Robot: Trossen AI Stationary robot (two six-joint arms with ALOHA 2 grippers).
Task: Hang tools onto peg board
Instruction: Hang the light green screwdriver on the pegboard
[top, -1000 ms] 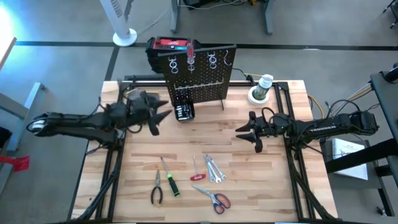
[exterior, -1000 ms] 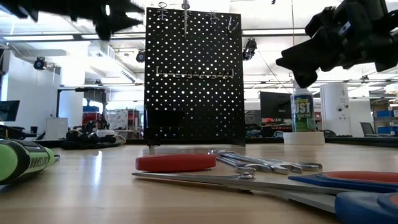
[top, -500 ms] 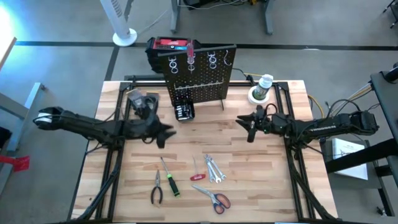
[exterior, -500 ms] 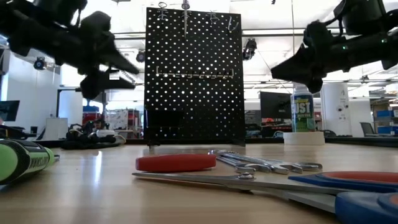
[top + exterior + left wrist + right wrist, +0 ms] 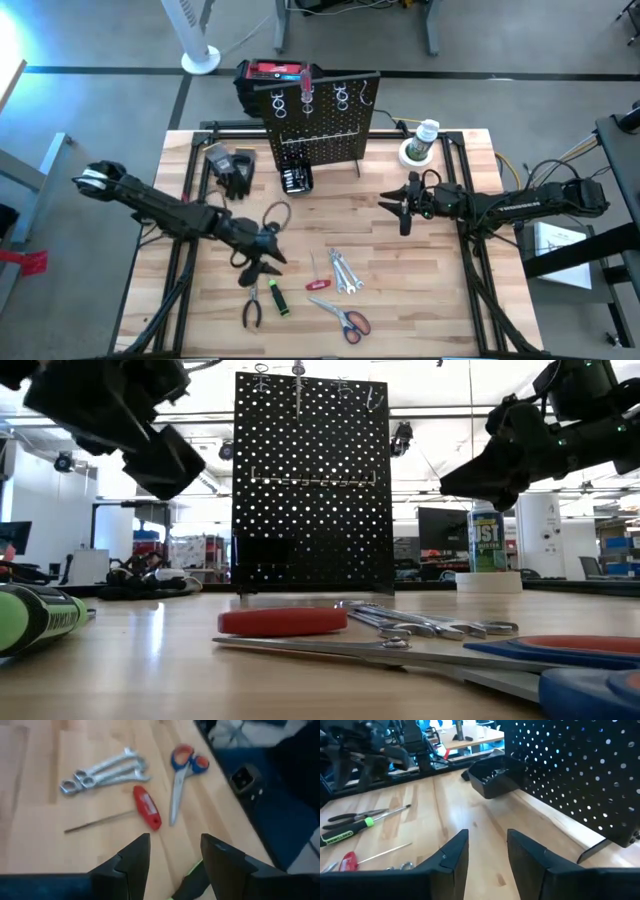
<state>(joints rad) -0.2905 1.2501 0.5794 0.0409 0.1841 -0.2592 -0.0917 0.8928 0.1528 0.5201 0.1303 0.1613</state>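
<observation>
Black-handled pliers [image 5: 252, 303], a green-handled screwdriver [image 5: 273, 290], a small red-handled tool [image 5: 318, 276], silver wrenches [image 5: 343, 271] and red-and-blue-handled scissors [image 5: 346, 319] lie flat on the wooden table [image 5: 420, 300]. The black peg board [image 5: 320, 120] stands upright at the far edge, with one red-handled tool [image 5: 305, 82] hanging at its top. My left gripper [image 5: 268, 262] is open and empty, in the air over the far ends of the pliers and screwdriver; its wrist view shows the red tool [image 5: 146, 808], wrenches [image 5: 102, 772] and scissors [image 5: 182, 776]. My right gripper [image 5: 392, 205] is open and empty above the table's right middle.
A black box of bits [image 5: 296, 179] and black gloves [image 5: 230, 165] lie by the peg board's foot. A red-and-black toolbox [image 5: 268, 78] stands behind the board. A spray can [image 5: 424, 140] stands at the far right. Bare table lies between the grippers.
My left gripper has swung from beside the gloves toward the table's near edge, and now hangs over the pliers and green screwdriver, still open. The tools have not moved.
</observation>
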